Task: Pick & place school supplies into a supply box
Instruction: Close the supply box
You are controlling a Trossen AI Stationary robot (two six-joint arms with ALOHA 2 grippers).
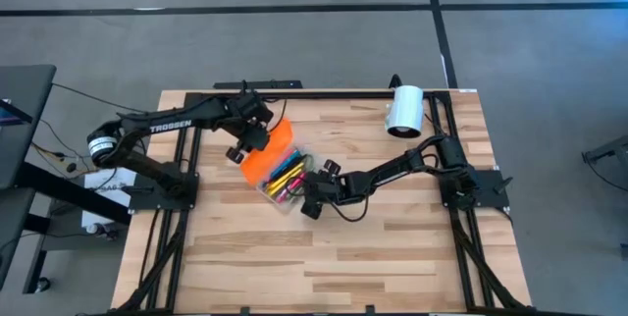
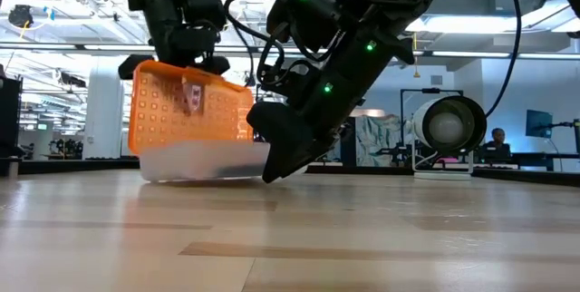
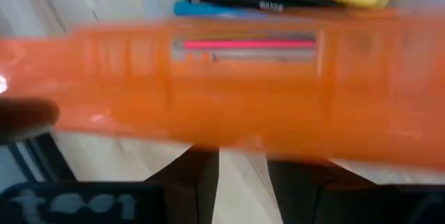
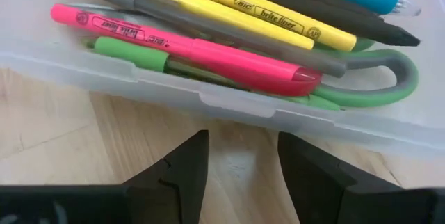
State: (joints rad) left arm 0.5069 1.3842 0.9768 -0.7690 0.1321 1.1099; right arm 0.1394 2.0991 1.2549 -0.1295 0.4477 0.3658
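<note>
The supply box's clear base (image 1: 285, 183) lies on the table at its middle, holding pens, highlighters (image 4: 188, 46) and green-handled scissors (image 4: 389, 78). Its orange lid (image 2: 190, 111) stands tilted up from the base's far-left long side. My left gripper (image 1: 247, 146) is at the lid's raised free edge, part open. My right gripper (image 4: 242, 151) is open and slants down to the table just outside the base's near-right long wall (image 4: 229, 102), its fingertips either side of the small tab there. My left gripper is by the orange lid at the middle of its raised free long edge (image 3: 243, 147), slanting down from above on the table's left. The lid hides the fingertips, so whether they touch it does not show. The lid's other long edge stays on the base. My right gripper stands close to the base's wall; whether it touches I cannot tell.
A white cylinder (image 1: 403, 110) lies on its side at the table's far right, seen end-on in the low view (image 2: 446, 127). Bare wood stretches over the near half of the table (image 1: 314, 267).
</note>
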